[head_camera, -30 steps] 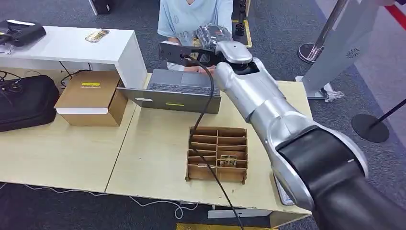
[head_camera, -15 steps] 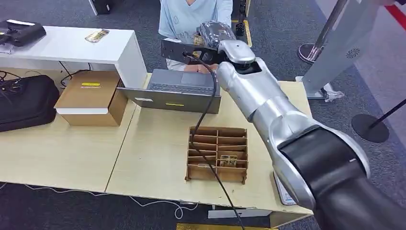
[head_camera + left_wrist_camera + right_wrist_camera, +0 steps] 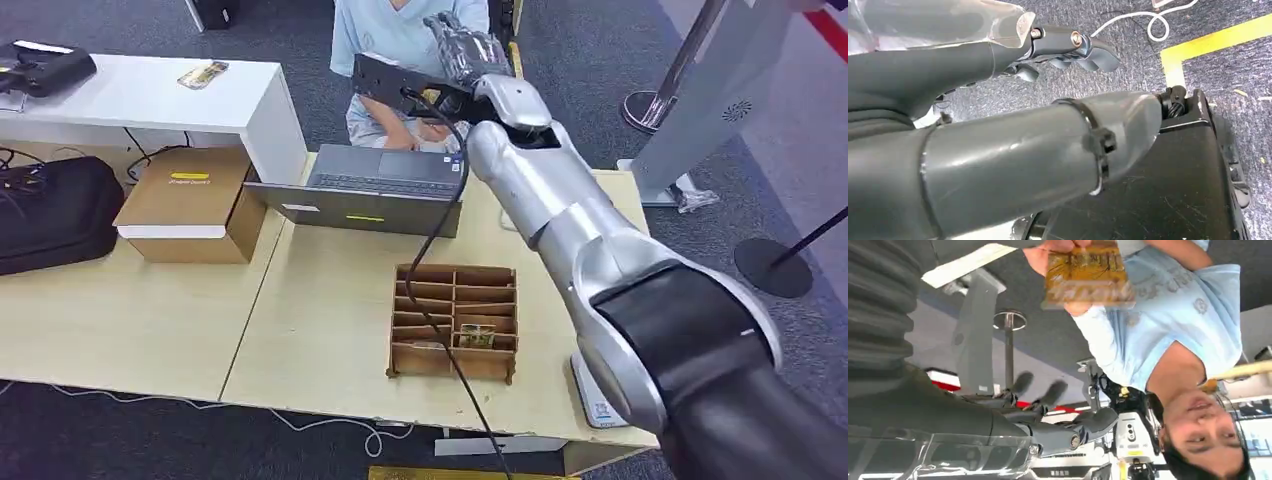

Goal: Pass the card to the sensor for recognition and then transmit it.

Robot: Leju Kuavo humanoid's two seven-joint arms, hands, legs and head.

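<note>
Right hand (image 3: 462, 45): raised beyond the table's far edge, in front of a seated person (image 3: 400, 35) in a light blue shirt; in the right wrist view (image 3: 1013, 410) fingers spread, holding nothing.
Card (image 3: 1088, 272): golden-brown, printed; in the person's hand (image 3: 1058, 250), apart from the right hand's fingers.
Left hand (image 3: 1068, 47): hanging low over grey carpet; fingers slightly curled, nothing in them; whether apart or closed cannot be told.
Table (image 3: 310, 330): light wood.
Laptop (image 3: 375, 185): grey, at the far edge, in front of the person.
Rack (image 3: 455, 322): brown cardboard, divided into compartments, near the front edge; one more golden card (image 3: 477, 336) in a lower right compartment.
Box (image 3: 190, 205): cardboard, far left of the table.
Bag (image 3: 50, 210): black, left of the box.
White bench (image 3: 150, 95): behind the box.
</note>
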